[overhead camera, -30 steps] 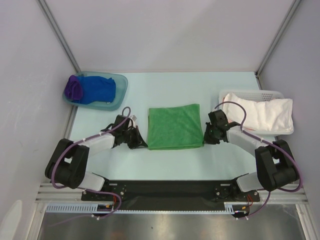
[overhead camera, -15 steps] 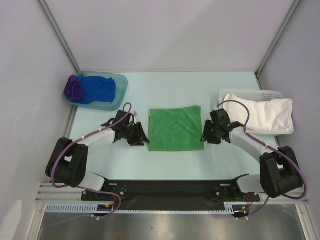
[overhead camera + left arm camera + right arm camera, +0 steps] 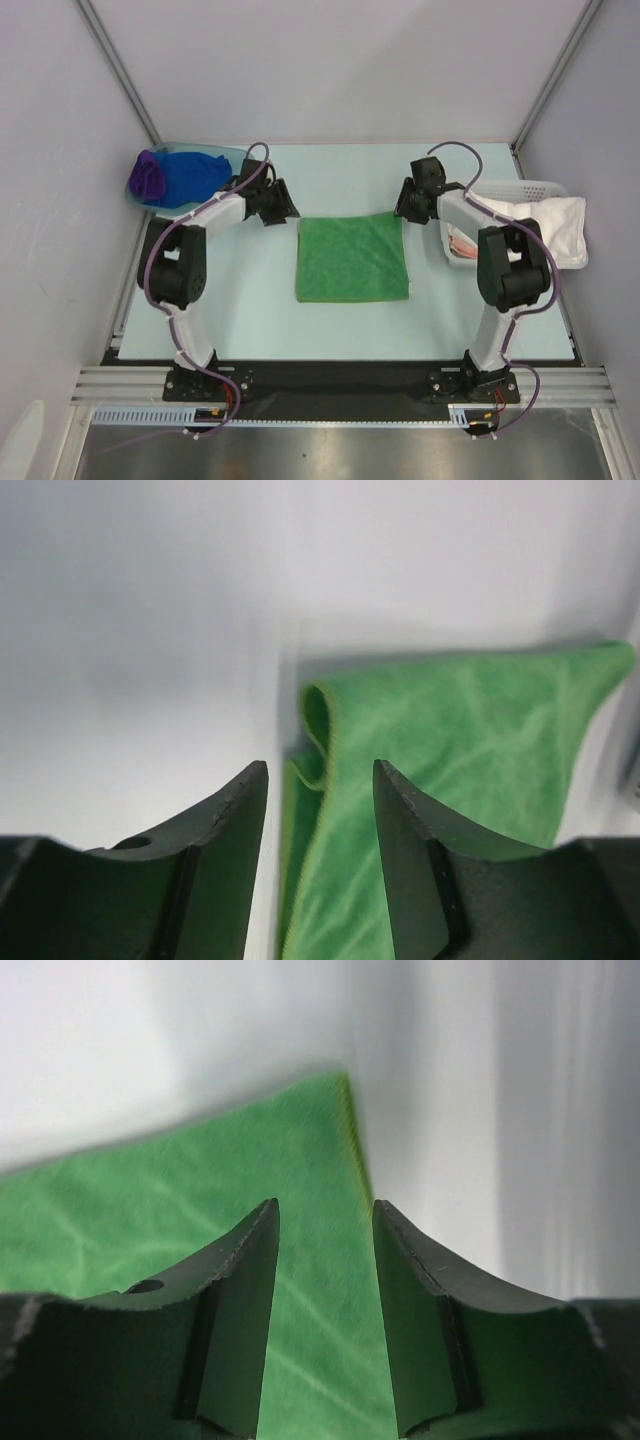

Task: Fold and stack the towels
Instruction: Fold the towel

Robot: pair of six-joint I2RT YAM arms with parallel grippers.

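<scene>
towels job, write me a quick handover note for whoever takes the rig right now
Left gripper: open, empty, at the far left corner of the green towel.
Right gripper: open, empty, at its far right corner.
Green towel: flat mid-table, layered at its left edge, so apparently folded at least once.
Blue towel and purple towel: bunched in the teal tub, far left.
Left: finish green if needed, fold blue and purple, stack all three.

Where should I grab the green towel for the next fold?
Probably best: grip the green towel at its far left corner and far right corner, one arm each, coming in low from the far side. It lies flat and doubled. The layers curl up at the left corner, so pinch both.
</scene>
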